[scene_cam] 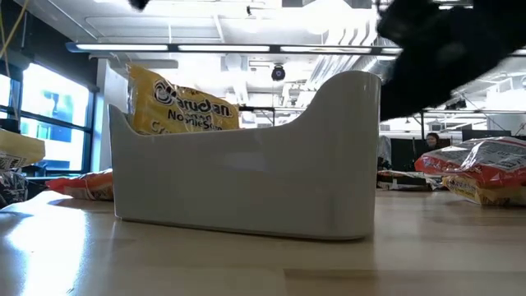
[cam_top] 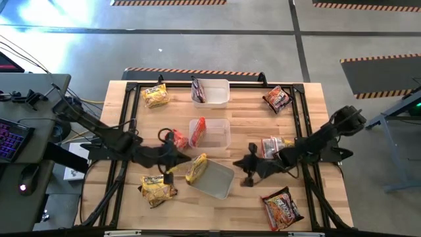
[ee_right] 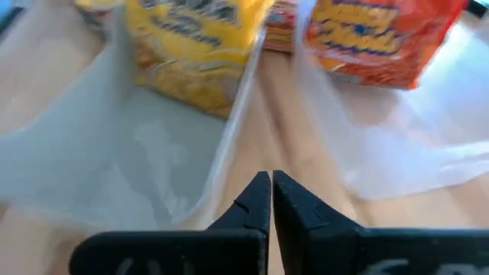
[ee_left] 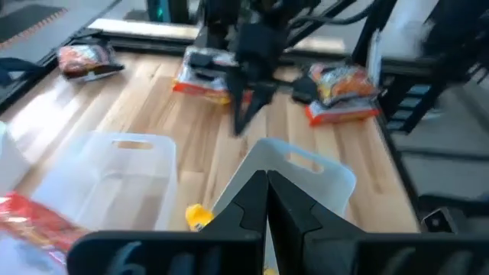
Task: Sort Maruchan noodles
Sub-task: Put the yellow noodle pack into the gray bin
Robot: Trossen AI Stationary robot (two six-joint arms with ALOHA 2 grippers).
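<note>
While a yellow packet (cam_top: 196, 168) leans in the near tub (cam_top: 212, 178) | left pincer (cam_top: 170, 167) clenched empty | right pincer (cam_top: 241, 164) clenched empty

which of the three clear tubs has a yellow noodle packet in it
The near tub, the one between the two grippers, has a yellow packet leaning on its left end. The middle tub holds a red one, the far tub a dark one.

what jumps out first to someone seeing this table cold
Three clear plastic tubs sit mid-table: the nearest tub has a yellow Maruchan packet propped on its left rim, the middle tub holds a red packet, and the far tub a dark packet. The shut left pincer and shut right pincer flank the nearest tub. More packets lie scattered about, including a red one at the near right corner.
</note>
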